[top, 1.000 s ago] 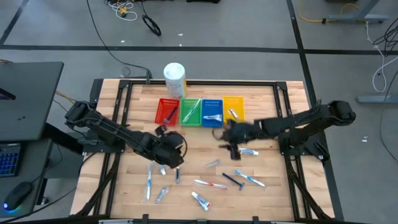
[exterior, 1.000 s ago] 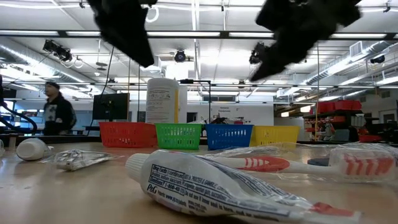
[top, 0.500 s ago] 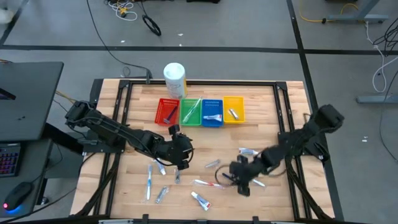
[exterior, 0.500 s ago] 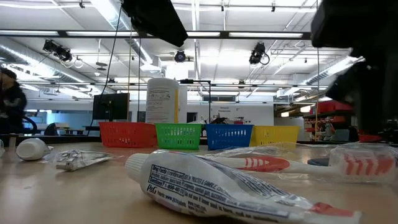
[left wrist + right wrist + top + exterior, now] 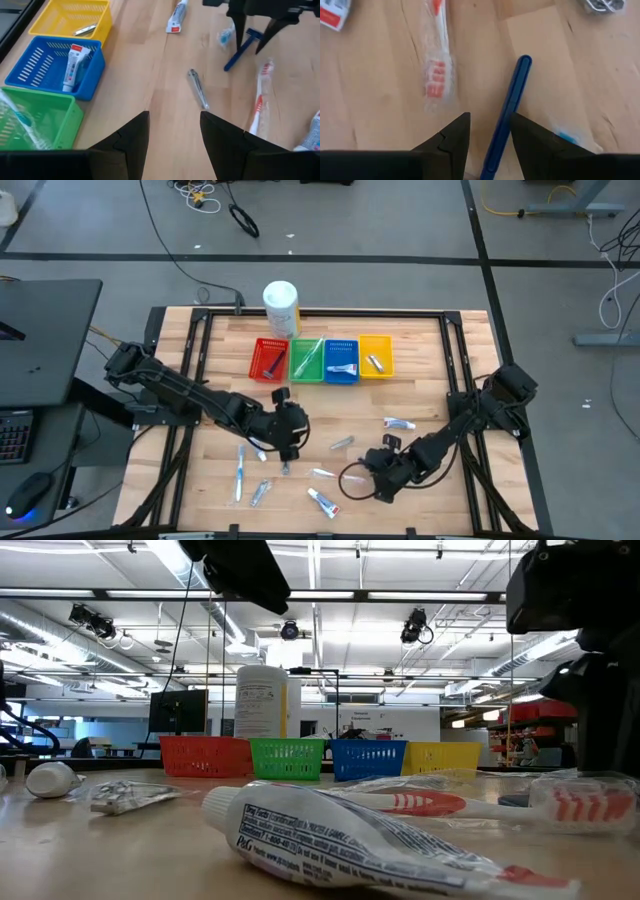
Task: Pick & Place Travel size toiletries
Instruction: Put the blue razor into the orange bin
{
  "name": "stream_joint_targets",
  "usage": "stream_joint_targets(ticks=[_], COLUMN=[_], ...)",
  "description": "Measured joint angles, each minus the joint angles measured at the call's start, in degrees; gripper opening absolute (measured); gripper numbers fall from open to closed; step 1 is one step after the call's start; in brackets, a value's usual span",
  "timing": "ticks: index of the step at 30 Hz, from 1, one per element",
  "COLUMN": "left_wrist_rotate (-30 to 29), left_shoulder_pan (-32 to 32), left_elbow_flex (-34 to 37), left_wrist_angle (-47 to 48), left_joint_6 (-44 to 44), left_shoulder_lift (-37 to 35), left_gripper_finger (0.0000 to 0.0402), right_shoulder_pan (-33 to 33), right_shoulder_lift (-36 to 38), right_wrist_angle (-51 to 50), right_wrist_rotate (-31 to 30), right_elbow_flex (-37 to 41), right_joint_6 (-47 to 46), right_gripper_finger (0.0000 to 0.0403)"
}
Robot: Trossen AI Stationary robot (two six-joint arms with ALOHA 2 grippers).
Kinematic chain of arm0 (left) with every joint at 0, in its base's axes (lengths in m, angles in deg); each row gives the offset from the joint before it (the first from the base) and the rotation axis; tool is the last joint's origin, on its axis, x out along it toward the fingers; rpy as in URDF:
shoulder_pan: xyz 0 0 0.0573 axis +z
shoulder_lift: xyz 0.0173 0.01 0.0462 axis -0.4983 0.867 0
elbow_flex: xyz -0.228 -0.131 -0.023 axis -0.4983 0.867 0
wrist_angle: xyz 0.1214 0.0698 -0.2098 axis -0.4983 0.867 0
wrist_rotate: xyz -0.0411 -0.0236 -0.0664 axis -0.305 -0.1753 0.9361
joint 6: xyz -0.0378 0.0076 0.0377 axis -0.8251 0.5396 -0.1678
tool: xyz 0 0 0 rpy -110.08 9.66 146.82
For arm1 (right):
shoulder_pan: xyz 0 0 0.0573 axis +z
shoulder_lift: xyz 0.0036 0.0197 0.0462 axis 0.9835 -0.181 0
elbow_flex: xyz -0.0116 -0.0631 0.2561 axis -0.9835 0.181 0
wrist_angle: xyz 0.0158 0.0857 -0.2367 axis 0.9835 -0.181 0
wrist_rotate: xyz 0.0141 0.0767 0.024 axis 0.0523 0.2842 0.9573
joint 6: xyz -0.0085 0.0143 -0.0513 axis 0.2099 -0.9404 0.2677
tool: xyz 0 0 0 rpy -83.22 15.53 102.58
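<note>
Blue razor (image 5: 507,107): light, stiff, slippery handle; grip mid-handle. Right gripper (image 5: 490,142) jaws spread astride it; left gripper (image 5: 172,132) jaws spread.

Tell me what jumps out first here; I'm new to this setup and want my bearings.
The row of four bins, red, green, blue and yellow, lines the table's far side in front of a white canister. Nearer, the right gripper stands open astride a blue razor, beside a wrapped toothbrush. The left gripper hovers open mid-table.
</note>
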Motion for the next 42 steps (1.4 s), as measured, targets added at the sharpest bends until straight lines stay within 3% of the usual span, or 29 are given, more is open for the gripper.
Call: stream_joint_targets(ticks=[7,14,21,38,42], left_wrist_rotate=[0.0,-0.1,-0.3,1.5,2.6], left_shoulder_pan=[-0.3,-0.3,-0.3,-0.3,-0.3], left_elbow_flex=[0.0,0.7,3.5,3.5,3.5], left_wrist_angle=[0.0,-0.2,-0.6,-4.4,-7.3], left_joint_6=[-0.1,-0.1,-2.1,-2.1,0.7], left_shoulder_lift=[0.0,0.0,0.0,0.0,0.0], left_gripper_finger=[0.0185,0.0185,0.0185,0.0185,0.0185], right_shoulder_pan=[0.3,0.3,0.5,0.9,0.9], right_shoulder_lift=[0.1,0.1,0.1,-2.8,-2.8], right_wrist_angle=[-3.0,-12.4,-11.2,-8.6,-8.5], right_wrist_rotate=[-1.8,-2.5,0.4,3.8,3.8], right_elbow_flex=[-5.0,-6.1,-4.1,-2.8,-2.7], right_joint_6=[5.8,-1.7,-6.3,-6.3,-6.0], right_gripper_finger=[0.0154,0.0154,0.0154,0.0154,0.0136])
